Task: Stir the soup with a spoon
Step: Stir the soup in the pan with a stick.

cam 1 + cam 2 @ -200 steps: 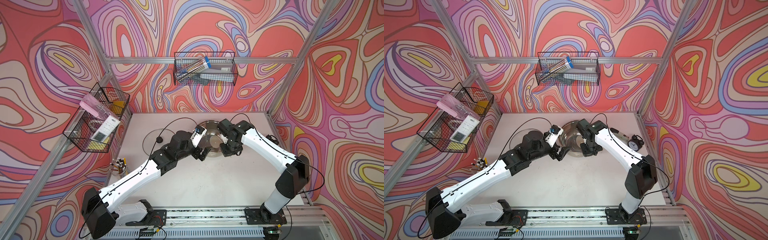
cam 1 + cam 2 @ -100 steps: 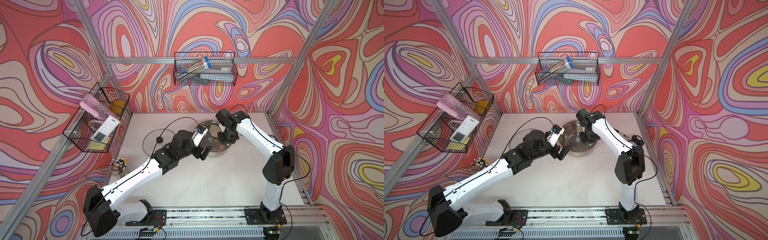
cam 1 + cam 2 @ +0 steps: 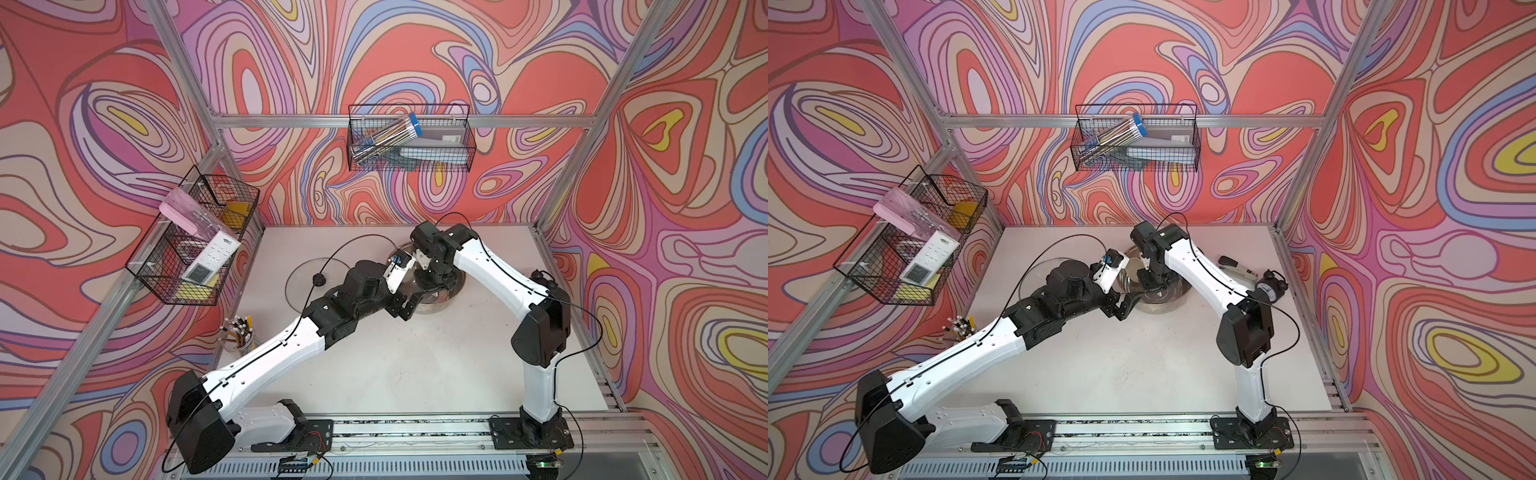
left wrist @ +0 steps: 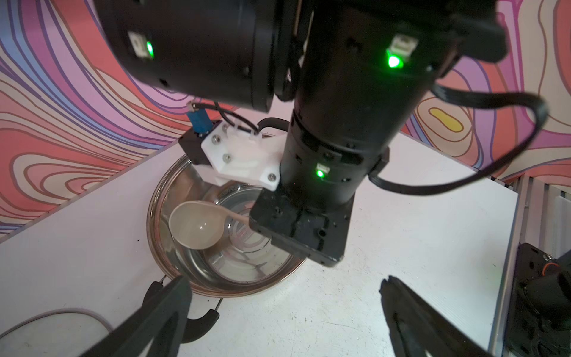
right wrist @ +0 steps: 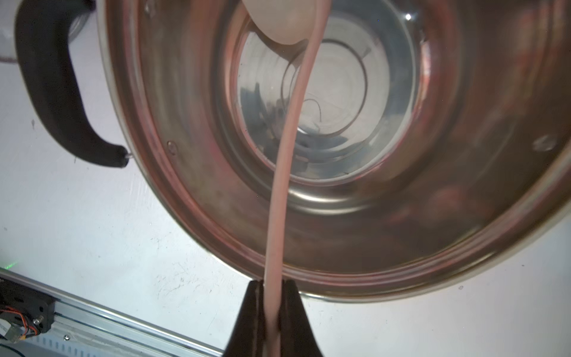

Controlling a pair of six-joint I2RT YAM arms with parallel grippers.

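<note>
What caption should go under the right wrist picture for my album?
Right claw pinches the beige ladle, its bowl inside the shiny pot.

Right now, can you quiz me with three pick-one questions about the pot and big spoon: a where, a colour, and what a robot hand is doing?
1. Where is the bowl of the ladle? A inside the pot B under it C behind it
2. What colour is the pot handle? A red B black C white
3. The right gripper is A open B shut on the pot's rim C shut on the ladle's stem
Answers: A, the bowl sits within the steel walls; B, the loop looks black; C, its jaws pinch the thin stem.
</note>
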